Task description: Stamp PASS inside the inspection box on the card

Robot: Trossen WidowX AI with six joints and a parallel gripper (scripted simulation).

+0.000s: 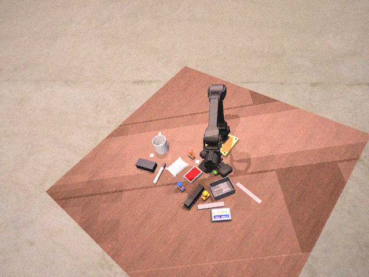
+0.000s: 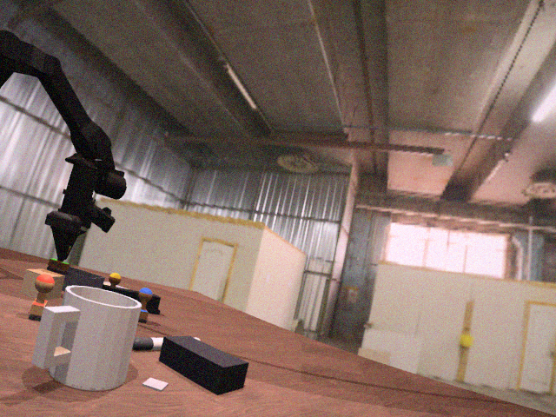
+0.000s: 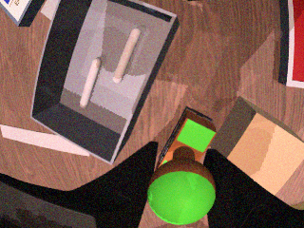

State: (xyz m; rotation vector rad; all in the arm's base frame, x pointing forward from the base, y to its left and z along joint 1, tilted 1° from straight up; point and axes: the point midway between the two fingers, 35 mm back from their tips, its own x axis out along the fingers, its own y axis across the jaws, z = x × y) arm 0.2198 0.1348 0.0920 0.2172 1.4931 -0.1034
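Observation:
My gripper (image 1: 215, 169) (image 2: 62, 259) (image 3: 181, 152) is shut on the green-knobbed stamp (image 1: 215, 172) (image 2: 58, 265) (image 3: 181, 197), low over the bench between the dark tray and a wooden block; whether its base touches the bench cannot be told. The red ink pad (image 1: 192, 174) (image 3: 297, 43) lies open, left of the gripper in the top view. The white card (image 1: 177, 166) lies taped down beyond the pad; its marks are too small to read. Stamps with orange (image 1: 191, 153) (image 2: 44, 285), blue (image 1: 179, 185) (image 2: 144, 296) and yellow (image 1: 205, 194) (image 2: 115, 279) knobs stand around the pad.
The dark tray (image 1: 225, 195) (image 3: 52, 62) holds two pale sticks. The wooden block (image 2: 57, 282) (image 3: 268, 152) stands close beside the held stamp. A black stapler-like bar (image 1: 194, 197), marker (image 1: 159, 172), mug (image 1: 161, 145) (image 2: 96, 336) and black block (image 1: 146, 165) (image 2: 201, 363) stand around.

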